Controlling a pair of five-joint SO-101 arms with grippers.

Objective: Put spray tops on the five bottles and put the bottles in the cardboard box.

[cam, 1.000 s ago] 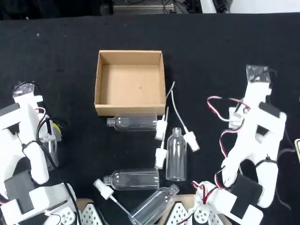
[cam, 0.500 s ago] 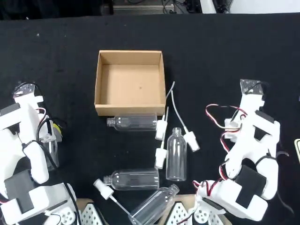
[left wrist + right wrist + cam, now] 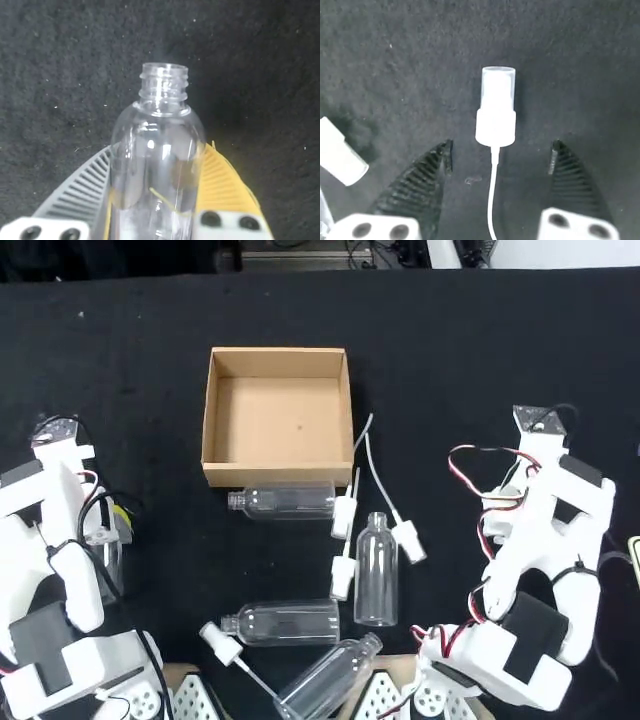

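Gripping a clear bottle between its jaws, the left gripper holds it clamped, open neck pointing out past the jaw tips. To the right, the right gripper is spread wide — a spray top lies just beyond its jaws, thin tube trailing back between them. Best, I judge, to advance centred and close on the white collar, not the tube — keeping it free for threading.
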